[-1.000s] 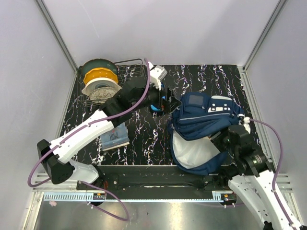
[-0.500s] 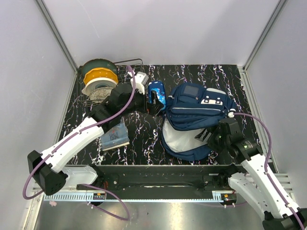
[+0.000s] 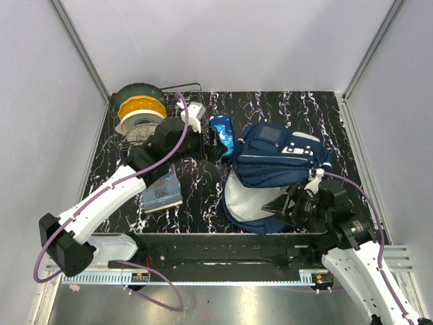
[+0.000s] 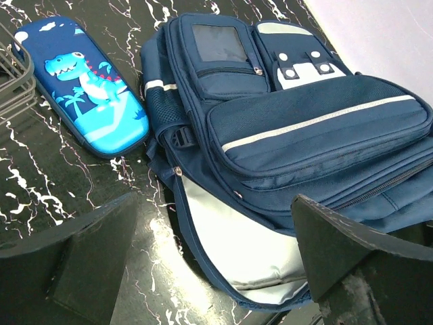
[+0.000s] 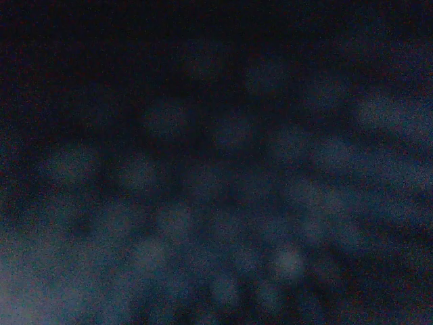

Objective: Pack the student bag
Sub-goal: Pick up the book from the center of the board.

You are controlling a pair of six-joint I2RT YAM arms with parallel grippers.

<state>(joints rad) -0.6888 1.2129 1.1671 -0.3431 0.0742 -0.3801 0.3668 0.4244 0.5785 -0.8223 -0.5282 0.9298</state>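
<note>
The student bag [image 3: 281,159] lies at the right of the table, navy with white stripes, front pockets up and its mouth gaping toward the near edge with the light grey lining [image 3: 242,200] showing. In the left wrist view the student bag [image 4: 284,128] fills the middle, and my left gripper [image 4: 216,271] hangs open beside it, holding nothing. From above, the left gripper [image 3: 214,143] sits just left of the bag. My right gripper [image 3: 284,203] presses against the bag's near rim; dark blurred fabric fills the right wrist view and hides its fingers.
A glossy blue dinosaur pencil case [image 3: 222,131] lies just left of the bag, also in the left wrist view [image 4: 88,88]. A blue book [image 3: 161,191] lies under the left arm. A wire rack [image 3: 177,101] with yellow and green bowls [image 3: 139,110] stands at the back left.
My left gripper drew back left, leaving the pencil case lying on the table. The right arm pulled toward the near edge, and the bag shifted left with its mouth wider.
</note>
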